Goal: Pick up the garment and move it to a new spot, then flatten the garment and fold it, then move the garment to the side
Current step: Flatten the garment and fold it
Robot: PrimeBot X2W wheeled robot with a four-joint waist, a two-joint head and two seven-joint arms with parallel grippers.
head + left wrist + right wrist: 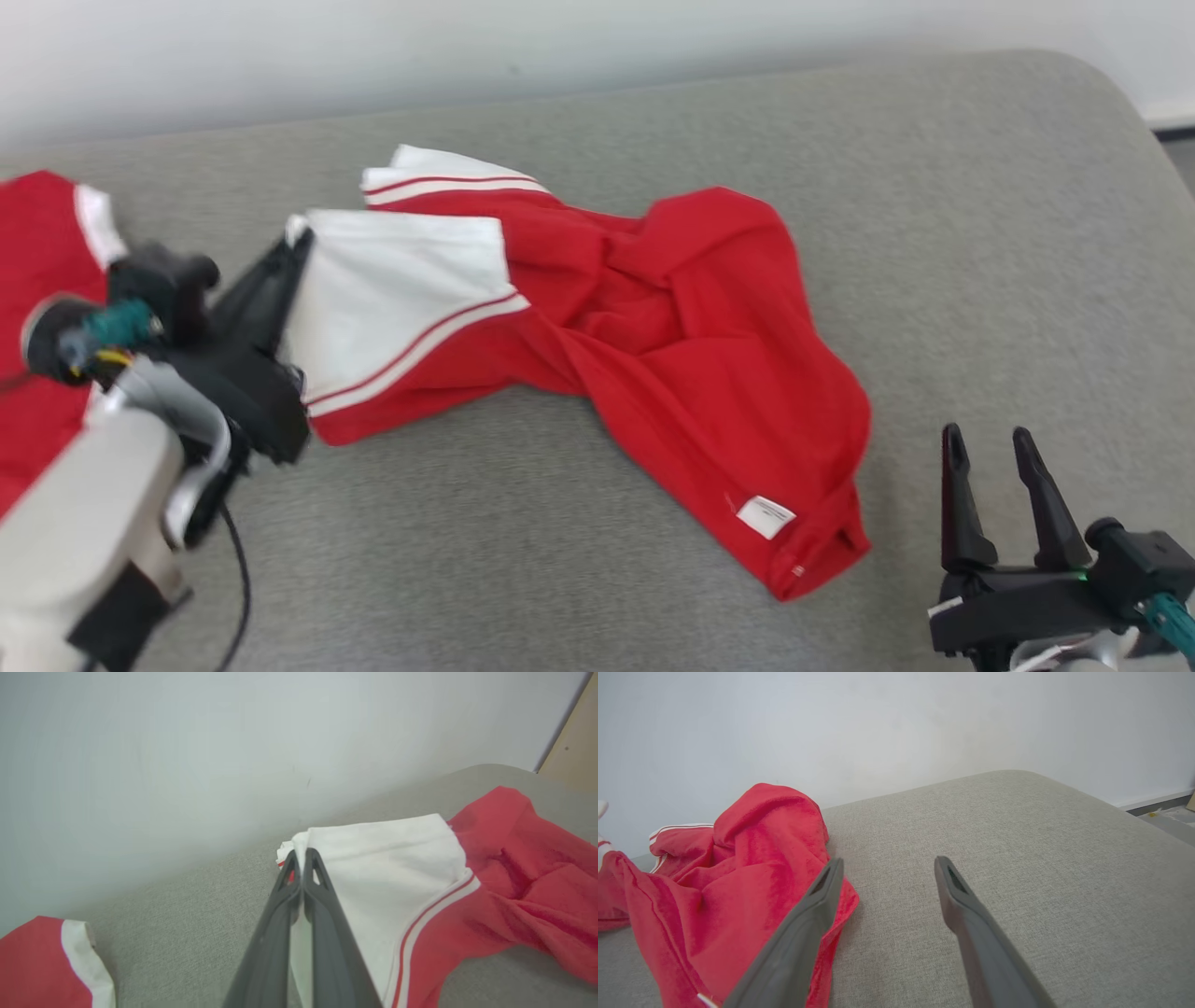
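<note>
Grey cushion (653, 121) is carrying the crumpled red garment (672, 317), its long axis running from white panel (392, 289) to labelled hem (822, 551); left gripper (297, 238) is pinching the panel's edge, jaws closed on it; right gripper (988, 439) is hovering, jaws spread, just beside the hem.

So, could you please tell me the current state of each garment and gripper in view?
garment: crumpled, not folded, lying on the grey cushion.
left gripper: shut on the garment's white edge.
right gripper: open, holding nothing, beside the garment's hem.
second red garment: lying at the cushion's left, partly out of frame.
</note>
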